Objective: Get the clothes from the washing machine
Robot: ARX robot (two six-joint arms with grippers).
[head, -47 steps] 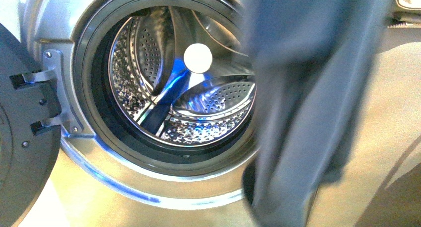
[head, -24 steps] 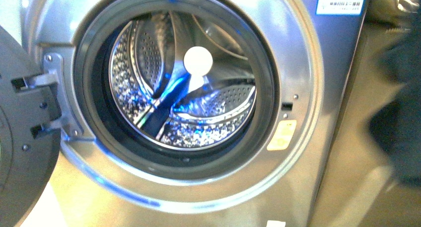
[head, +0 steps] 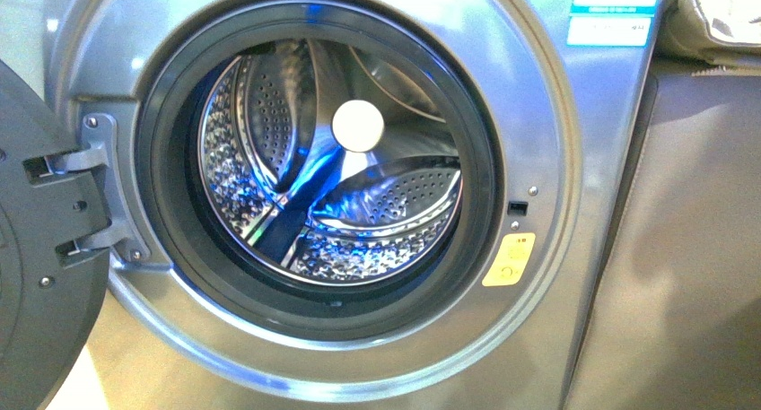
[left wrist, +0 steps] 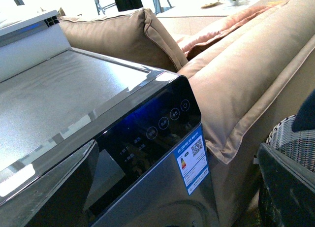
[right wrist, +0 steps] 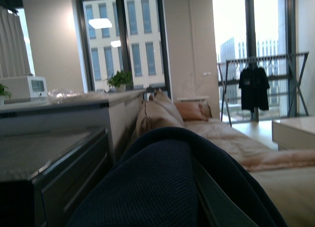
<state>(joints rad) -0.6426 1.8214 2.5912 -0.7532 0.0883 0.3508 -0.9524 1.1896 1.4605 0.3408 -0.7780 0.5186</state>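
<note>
The washing machine (head: 556,141) fills the front view, its dark round door (head: 36,248) swung open at the left. No clothes show in the perforated drum (head: 386,213). Neither gripper is in the front view. In the right wrist view, the dark navy clothes (right wrist: 147,182) drape over my right gripper (right wrist: 192,202), which is shut on them and mostly hidden. In the left wrist view my left gripper (left wrist: 177,197) is open and empty, level with the machine's control panel (left wrist: 147,133) and blue-white label (left wrist: 192,160). Its dark fingers (left wrist: 290,187) stand wide apart.
The beige sofa (left wrist: 236,79) stands right beside the machine, and its side shows in the front view (head: 691,248). A woven basket (left wrist: 295,143) sits in front of the sofa with a dark shape above its rim. A drying rack (right wrist: 256,89) stands far back by the windows.
The slate-blue garment that hung before the right of the porthole has moved right and out of the front view. The yellow sticker and label now show.
</note>
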